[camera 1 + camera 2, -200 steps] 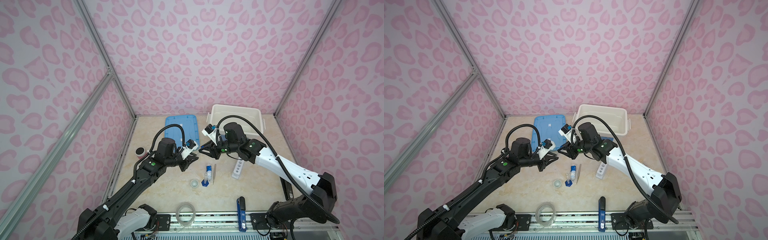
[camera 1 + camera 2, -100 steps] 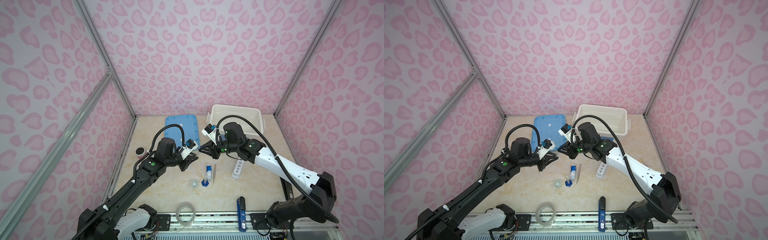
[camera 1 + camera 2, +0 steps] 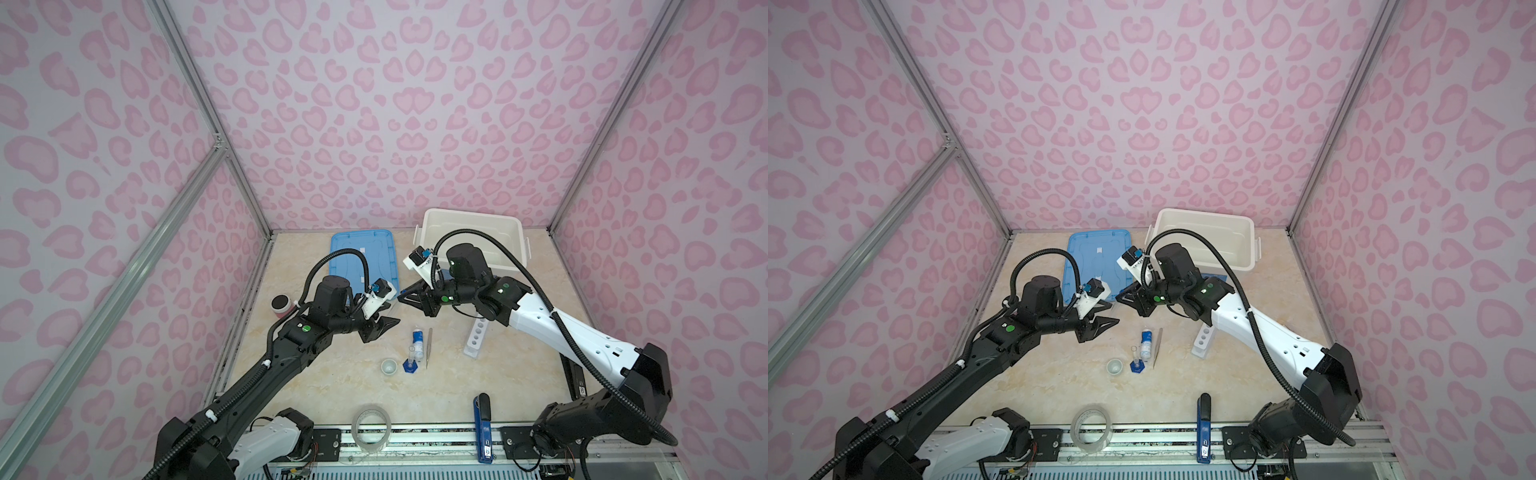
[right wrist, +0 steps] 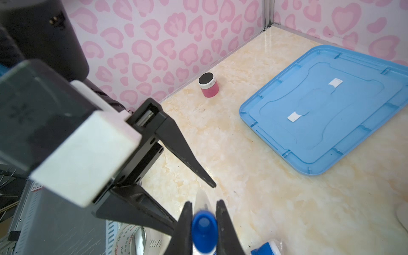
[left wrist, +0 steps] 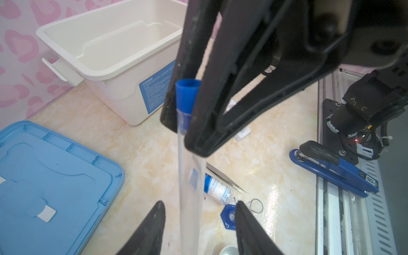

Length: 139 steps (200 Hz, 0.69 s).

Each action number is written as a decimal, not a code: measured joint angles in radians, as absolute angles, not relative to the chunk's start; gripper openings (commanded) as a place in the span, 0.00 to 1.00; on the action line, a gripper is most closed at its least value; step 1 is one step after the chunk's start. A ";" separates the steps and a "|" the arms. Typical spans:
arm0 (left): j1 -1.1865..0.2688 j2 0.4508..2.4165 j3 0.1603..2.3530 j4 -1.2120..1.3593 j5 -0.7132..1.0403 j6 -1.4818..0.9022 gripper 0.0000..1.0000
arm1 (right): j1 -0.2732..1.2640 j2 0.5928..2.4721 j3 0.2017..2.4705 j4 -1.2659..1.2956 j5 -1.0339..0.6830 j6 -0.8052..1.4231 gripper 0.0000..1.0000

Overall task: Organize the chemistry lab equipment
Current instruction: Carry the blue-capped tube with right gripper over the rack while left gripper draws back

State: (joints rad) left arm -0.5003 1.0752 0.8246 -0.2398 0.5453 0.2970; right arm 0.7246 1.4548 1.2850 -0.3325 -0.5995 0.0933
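Left wrist view: upper centre, my right gripper (image 5: 184,134) clamps the test tube (image 5: 187,93); lower centre, my left gripper (image 5: 198,231) gapes around it.

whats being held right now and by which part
The right claw grips the test tube at its blue cap; the left claw is open around the tube's body, holding nothing.

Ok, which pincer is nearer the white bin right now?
Right. The right pincer, shut on a capped test tube, hangs just in front of the white bin; the left pincer, open, sits beyond it, farther from the bin.
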 measured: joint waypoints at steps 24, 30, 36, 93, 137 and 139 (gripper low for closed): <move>-0.500 1.055 0.817 -0.227 0.536 0.297 0.54 | 0.717 1.424 1.296 -0.390 -0.546 0.082 0.12; -0.500 1.052 0.814 -0.223 0.530 0.297 0.55 | 0.713 1.416 1.299 -0.405 -0.535 0.081 0.12; -0.500 1.049 0.813 -0.223 0.528 0.297 0.55 | 0.710 1.407 1.301 -0.418 -0.518 0.075 0.12; -0.499 1.023 0.804 -0.206 0.509 0.291 0.55 | 0.682 1.298 1.326 -0.593 -0.360 0.041 0.13; -0.498 1.016 0.788 -0.183 0.488 0.285 0.55 | 0.653 1.220 1.316 -0.714 -0.196 0.034 0.14; -0.498 1.016 0.788 -0.182 0.487 0.285 0.55 | 0.651 1.217 1.314 -0.716 -0.190 0.034 0.14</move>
State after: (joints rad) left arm -0.4984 1.0161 0.7876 -0.1822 0.4873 0.2848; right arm 0.6506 1.2175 1.3136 -0.7162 -0.1898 0.0338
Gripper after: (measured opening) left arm 0.549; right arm 0.137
